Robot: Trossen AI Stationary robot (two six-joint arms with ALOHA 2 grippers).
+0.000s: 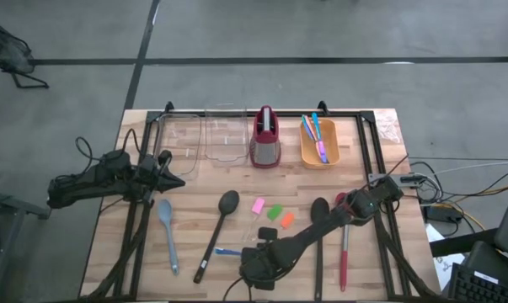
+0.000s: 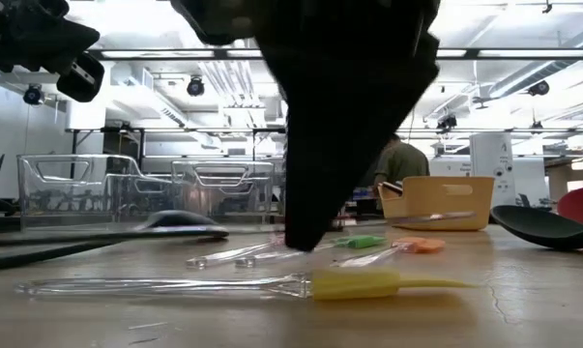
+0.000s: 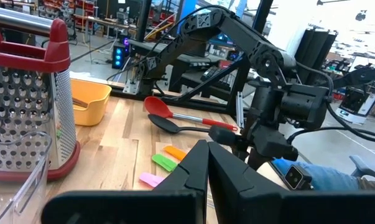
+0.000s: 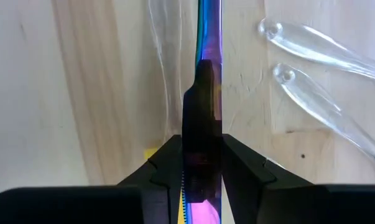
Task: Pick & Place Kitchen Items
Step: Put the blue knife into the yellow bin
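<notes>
No brand, label or writing can be read on anything here. The desk (image 1: pixel 237 181) is pale wooden planking inside a dark metal frame, standing on a grey concrete floor; across it the low view shows a bright workshop with ceiling lamps, shelving and a person standing behind the bins. The right pincer (image 4: pixel 203 163) is low over the near part of the desk, its fingers clamped on a thin iridescent cutlery piece (image 4: pixel 209 37) that shimmers blue, purple and pink; the piece's long axis runs straight ahead from the pincer, lying along the wood grain. Just beside it lie two clear plastic cutlery pieces (image 4: pixel 311 46), angled away from it, and the edge of a yellow spatula head shows under the pincer. Beyond the right pincer, towards the far edge, lie the pink (image 1: pixel 258 205), green (image 1: pixel 275 212) and orange (image 1: pixel 287 220) heads of small clear-handled spatulas, with a black long-handled spoon (image 1: pixel 217 231) beside it, handle towards the near edge. The left pincer (image 3: pixel 207 163) hangs with its fingers together over the left side of the desk, near the grey metal grater with a red handle (image 3: pixel 25 93).
</notes>
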